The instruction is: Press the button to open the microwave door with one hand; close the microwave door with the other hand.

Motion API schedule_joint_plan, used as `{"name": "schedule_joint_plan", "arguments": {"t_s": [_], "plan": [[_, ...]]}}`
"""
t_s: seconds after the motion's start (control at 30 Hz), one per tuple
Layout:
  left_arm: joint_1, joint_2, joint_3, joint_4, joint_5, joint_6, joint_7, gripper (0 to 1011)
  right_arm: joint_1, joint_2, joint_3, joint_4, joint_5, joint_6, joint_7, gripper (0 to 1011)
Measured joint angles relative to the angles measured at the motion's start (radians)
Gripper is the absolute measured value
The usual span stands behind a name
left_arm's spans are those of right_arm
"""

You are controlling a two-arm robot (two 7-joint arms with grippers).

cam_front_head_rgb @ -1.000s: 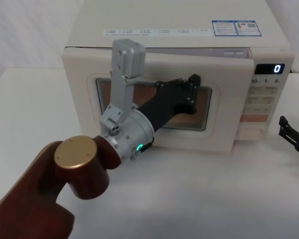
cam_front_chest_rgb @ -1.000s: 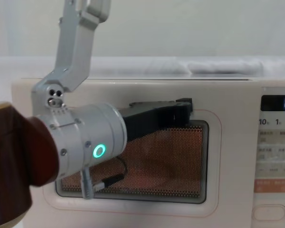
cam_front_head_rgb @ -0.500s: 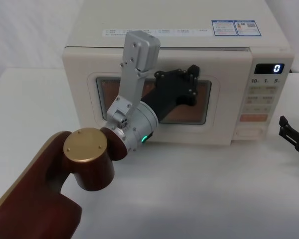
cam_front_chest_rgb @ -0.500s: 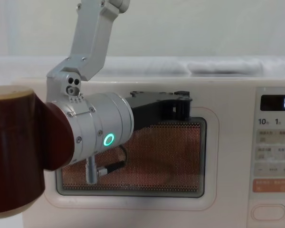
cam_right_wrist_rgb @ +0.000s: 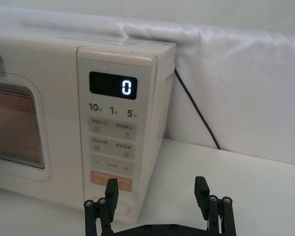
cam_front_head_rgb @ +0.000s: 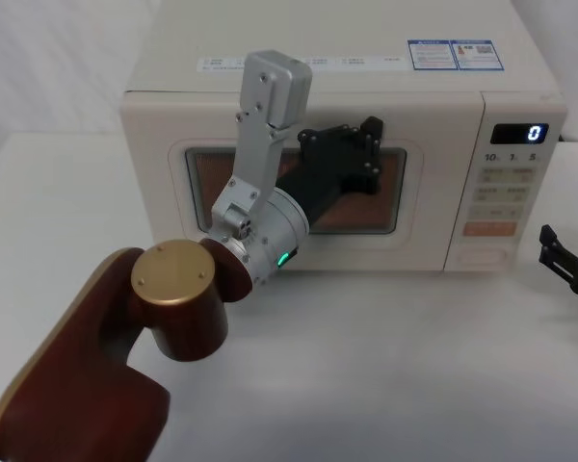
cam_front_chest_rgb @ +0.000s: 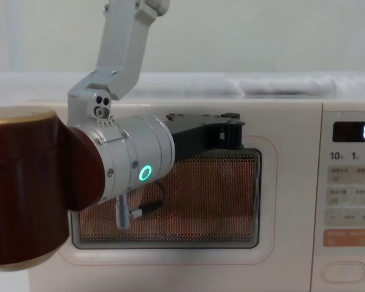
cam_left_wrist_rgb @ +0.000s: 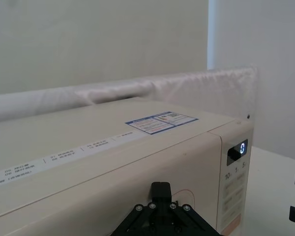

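1. Since a second ago, my left hand (cam_front_head_rgb: 370, 144) has pushed the microwave door (cam_front_head_rgb: 433, 217) almost flush; I cannot tell its grip.
2. My right hand (cam_right_wrist_rgb: 157, 202), released, waits beside the control panel.
3. Pressing harder could shove the microwave (cam_front_head_rgb: 347, 77) across the surface (cam_front_head_rgb: 385, 366).

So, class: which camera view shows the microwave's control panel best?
The right wrist view: the control panel faces it close up, display and keys readable. The head view has it small at the right; the chest view cuts off its edge; the left wrist view sees it obliquely.
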Motion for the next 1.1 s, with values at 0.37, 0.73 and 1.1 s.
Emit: {"name": "schedule_joint_plan", "arguments": {"t_s": [0.37, 0.73, 1.1], "plan": [[0.017, -0.011, -0.017, -0.009, 0.012, 0.004, -0.027, 0, 0.000, 0.000, 0.000, 0.000, 0.000, 0.000, 0.000, 1002], [0.092, 0.018, -0.023, -0.102, -0.014, 0.005, -0.056, 0, 0.000, 0.000, 0.000, 0.000, 0.000, 0.000, 0.000, 1002], [0.232, 0.051, -0.072, -0.190, -0.028, -0.013, -0.012, 0, 0.000, 0.000, 0.000, 0.000, 0.000, 0.000, 0.000, 1002]]}}
